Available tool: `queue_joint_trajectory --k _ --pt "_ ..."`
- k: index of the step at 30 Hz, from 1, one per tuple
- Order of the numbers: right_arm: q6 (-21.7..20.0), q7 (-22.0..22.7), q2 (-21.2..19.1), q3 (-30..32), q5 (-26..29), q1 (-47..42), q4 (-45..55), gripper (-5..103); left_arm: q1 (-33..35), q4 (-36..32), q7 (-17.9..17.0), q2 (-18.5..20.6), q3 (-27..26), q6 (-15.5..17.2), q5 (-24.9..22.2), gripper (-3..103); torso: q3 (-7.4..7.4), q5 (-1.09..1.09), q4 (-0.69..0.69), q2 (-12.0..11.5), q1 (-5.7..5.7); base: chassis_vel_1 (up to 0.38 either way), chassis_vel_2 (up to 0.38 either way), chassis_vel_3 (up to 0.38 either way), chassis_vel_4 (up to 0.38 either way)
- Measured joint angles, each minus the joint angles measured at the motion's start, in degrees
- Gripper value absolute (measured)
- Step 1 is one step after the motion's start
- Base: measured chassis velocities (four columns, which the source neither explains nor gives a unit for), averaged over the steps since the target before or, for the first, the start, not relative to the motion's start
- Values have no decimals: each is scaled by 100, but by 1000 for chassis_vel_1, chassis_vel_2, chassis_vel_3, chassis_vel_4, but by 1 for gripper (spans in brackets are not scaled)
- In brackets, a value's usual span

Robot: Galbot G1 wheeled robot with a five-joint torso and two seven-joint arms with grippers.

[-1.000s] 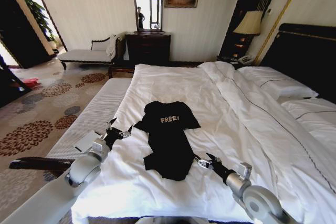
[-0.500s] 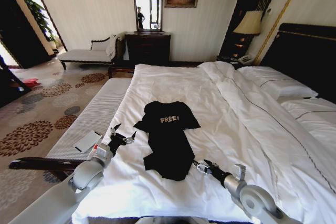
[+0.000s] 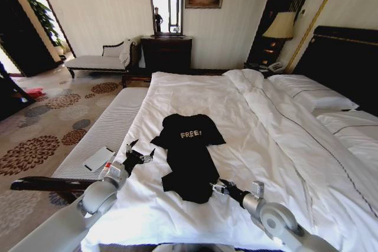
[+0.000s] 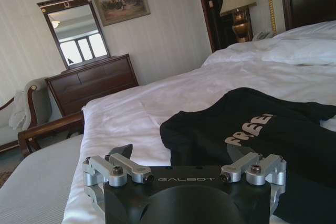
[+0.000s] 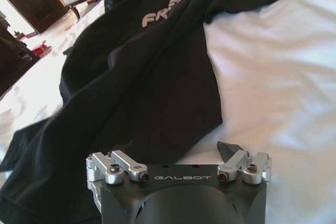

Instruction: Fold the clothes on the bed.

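Black T-shirt spread on the bed (image 3: 248,128), 2 grippers at its near end.
I see the T-shirt (image 3: 189,157) mid-duvet; left gripper (image 3: 137,153) fingers spread beside its sleeve; right gripper (image 3: 217,187) fingers spread at its hem.

Black T-shirt (image 3: 189,154) on white bed (image 3: 283,146)

The bed (image 3: 248,116) was large, spread with a white duvet (image 3: 201,92) somewhat creased, and backed by a dark wooden headboard (image 3: 345,57). White pillows (image 3: 313,95) lay at its head. A black T-shirt (image 3: 189,154) with white "FREE!" lettering lay on the duvet near the foot, its lower part narrowed and rumpled.
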Motion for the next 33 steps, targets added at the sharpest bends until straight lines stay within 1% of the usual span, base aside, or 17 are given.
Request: queue_joint_trajectory --k 4,8,9,11,12,16,17,20,21,24,25,26,27,28,30,31,33 --pt "-8 -1 37 -142 -48 65 -36 83 -84 -3 -3 19 16 3 -48 100 0 1 0 0 0 0 0 0 0" --pt "-14 -1 78 -180 -39 103 3 69 -155 31 -9 17 68 13 -68 100 0 0 1 0 0 0 0 0 0" --pt "-14 -1 78 -180 -39 103 3 69 -155 31 -9 17 68 13 -68 100 0 0 1 0 0 0 0 0 0" --pt "-13 -3 84 -182 -73 56 18 58 -162 51 -4 -9 83 14 -68 100 0 0 1 0 0 0 0 0 0" --pt "-13 -3 84 -182 -73 56 18 58 -162 51 -4 -9 83 14 -68 100 0 0 1 0 0 0 0 0 0" --pt "6 -9 94 -115 -111 -75 65 37 -158 19 203 30 200 31 65 100 0 -1 1 0 0 0 0 0 0" --pt "6 -9 94 -115 -111 -75 65 37 -158 19 203 30 200 31 65 100 0 -1 1 0 0 0 0 0 0" --pt "15 7 76 -69 -151 -154 67 25 -116 -57 683 337 345 -117 642 100 0 0 0 0 0 0 0 0 0" --pt "15 7 76 -69 -151 -154 67 25 -116 -57 683 337 345 -117 642 100 0 0 0 0 0 0 0 0 0" --pt "18 32 45 14 -156 -218 70 10 81 -139 1109 819 269 -515 1283 100 0 0 1 0 0 0 0 0 0" --pt "18 32 45 14 -156 -218 70 10 81 -139 1109 819 269 -515 1283 100 0 0 1 0 0 0 0 0 0" --pt "18 40 40 31 -158 -231 72 4 161 -171 1195 950 221 -637 1391 102 0 1 2 0 0 0 0 0 0" --pt "18 56 37 42 -166 -240 72 2 264 -235 1269 1078 180 -733 1419 100 0 1 1 0 0 0 0 0 0" --pt "18 67 35 43 -177 -247 72 2 340 -300 1302 1149 163 -753 1367 99 0 0 1 0 0 0 0 0 0" --pt "18 94 31 36 -248 -259 55 1 567 -541 1318 1230 154 -591 891 98 0 1 2 0 0 0 0 0 0" --pt "18 94 31 36 -248 -259 55 1 567 -541 1318 1230 154 -591 891 98 0 1 2 0 0 0 0 0 0" --pt "15 122 12 24 -303 -286 51 0 756 -763 1269 1233 166 -281 410 98 0 0 2 0 0 0 0 0 0"
